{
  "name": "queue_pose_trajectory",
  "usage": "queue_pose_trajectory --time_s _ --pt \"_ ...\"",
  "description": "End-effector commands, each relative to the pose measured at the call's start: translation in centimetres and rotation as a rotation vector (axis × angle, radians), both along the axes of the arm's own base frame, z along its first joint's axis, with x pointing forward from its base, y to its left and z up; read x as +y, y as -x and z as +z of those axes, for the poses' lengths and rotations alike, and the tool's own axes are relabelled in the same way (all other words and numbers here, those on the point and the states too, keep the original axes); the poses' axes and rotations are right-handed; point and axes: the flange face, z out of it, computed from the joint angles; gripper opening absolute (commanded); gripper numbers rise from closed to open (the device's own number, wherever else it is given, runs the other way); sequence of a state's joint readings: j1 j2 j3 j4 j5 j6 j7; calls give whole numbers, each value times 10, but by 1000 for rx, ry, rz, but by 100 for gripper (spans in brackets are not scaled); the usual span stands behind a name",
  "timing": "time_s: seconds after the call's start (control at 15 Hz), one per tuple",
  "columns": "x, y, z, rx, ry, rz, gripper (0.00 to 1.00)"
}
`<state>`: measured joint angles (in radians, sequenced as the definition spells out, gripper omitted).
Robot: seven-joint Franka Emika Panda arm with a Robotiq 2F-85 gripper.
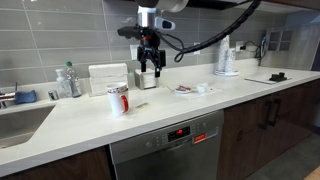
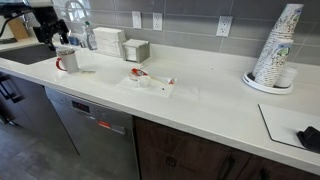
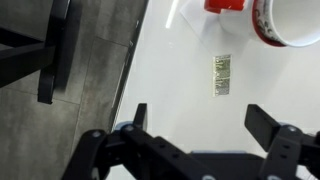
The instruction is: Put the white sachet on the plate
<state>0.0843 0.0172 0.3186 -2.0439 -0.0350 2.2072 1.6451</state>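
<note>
The gripper [image 3: 197,113] is released, its two fingers spread wide and holding nothing. In the wrist view they come in from the bottom edge.

The white sachet [image 3: 222,75] lies flat on the pale counter [image 1: 90,125], just right of centre in that view and above the fingertips. It sits inside the span of the fingers, slightly nearer the right-hand one. Its long axis runs up and down the frame, across the line joining the fingertips, so a closing grip would likely pinch its narrow width. The mug [image 3: 290,22] stands near it at the upper right.

In an exterior view the gripper [image 1: 148,65] hangs well above the counter, with the sachet [image 1: 140,105] almost straight below it, beside the mug [image 1: 118,98]. The plate [image 1: 183,90] sits apart, further right in that frame.

The next move seems to be a straight descent, nudged slightly toward the sachet to centre it. The packet is thin, so the grip may slip.
</note>
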Motion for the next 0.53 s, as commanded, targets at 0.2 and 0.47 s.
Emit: queue_pose_trajectory --time_s 0.2,0.47 --pt "-4 -4 -2 0 1 -7 100" --pt "-3 -3 -2 -1 2 -5 100"
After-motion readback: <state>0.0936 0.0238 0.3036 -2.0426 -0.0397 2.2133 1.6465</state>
